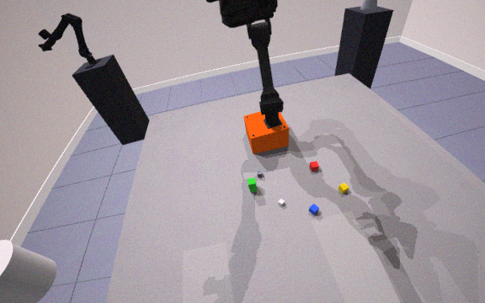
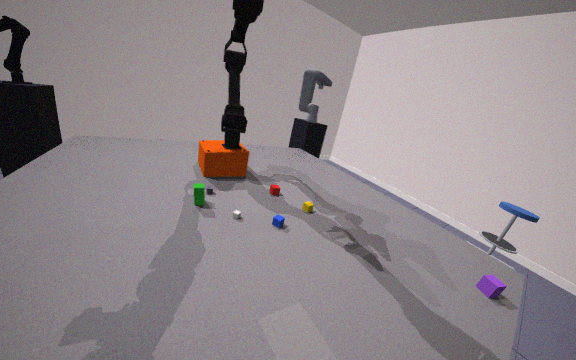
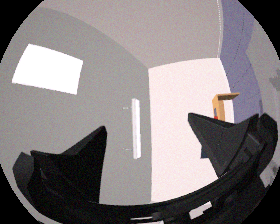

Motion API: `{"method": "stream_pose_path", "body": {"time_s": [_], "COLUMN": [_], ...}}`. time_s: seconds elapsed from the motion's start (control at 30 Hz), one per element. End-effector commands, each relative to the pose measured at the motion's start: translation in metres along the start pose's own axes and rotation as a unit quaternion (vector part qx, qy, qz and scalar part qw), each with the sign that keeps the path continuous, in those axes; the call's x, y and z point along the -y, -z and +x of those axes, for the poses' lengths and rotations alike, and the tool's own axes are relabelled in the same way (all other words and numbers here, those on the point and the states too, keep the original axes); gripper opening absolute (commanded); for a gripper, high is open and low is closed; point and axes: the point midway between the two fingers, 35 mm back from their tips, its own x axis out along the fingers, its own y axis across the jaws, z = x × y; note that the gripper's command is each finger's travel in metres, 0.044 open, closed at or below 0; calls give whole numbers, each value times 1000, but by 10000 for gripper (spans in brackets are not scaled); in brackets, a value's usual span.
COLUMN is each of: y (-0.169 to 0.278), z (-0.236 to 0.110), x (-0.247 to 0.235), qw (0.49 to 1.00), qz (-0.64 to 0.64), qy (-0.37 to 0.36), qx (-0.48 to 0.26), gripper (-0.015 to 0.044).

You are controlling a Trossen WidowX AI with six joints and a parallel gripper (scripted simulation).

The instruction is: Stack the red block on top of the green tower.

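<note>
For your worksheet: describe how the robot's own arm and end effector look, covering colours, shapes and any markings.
The arm is matte black throughout, built of slim round links with chunkier joint housings, rising from an orange box base with small dark dots at its top corners. The end effector has two dark, pointed fingers on a slotted black bar. No cables or lettering show.
</note>
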Motion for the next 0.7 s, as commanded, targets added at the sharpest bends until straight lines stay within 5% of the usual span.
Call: {"method": "stream_pose_path", "body": {"time_s": [0.0, 0.2, 0.37, 0.67], "y": [34, 86, 128, 148], "z": [1, -24, -87, -265], "x": [60, 157, 255, 374], "qw": [995, 957, 866, 579], "qz": [-43, -133, -242, -395], "qy": [78, 206, 332, 473], "qx": [-52, -154, -284, -534], "gripper": [440, 440, 440, 440]}}
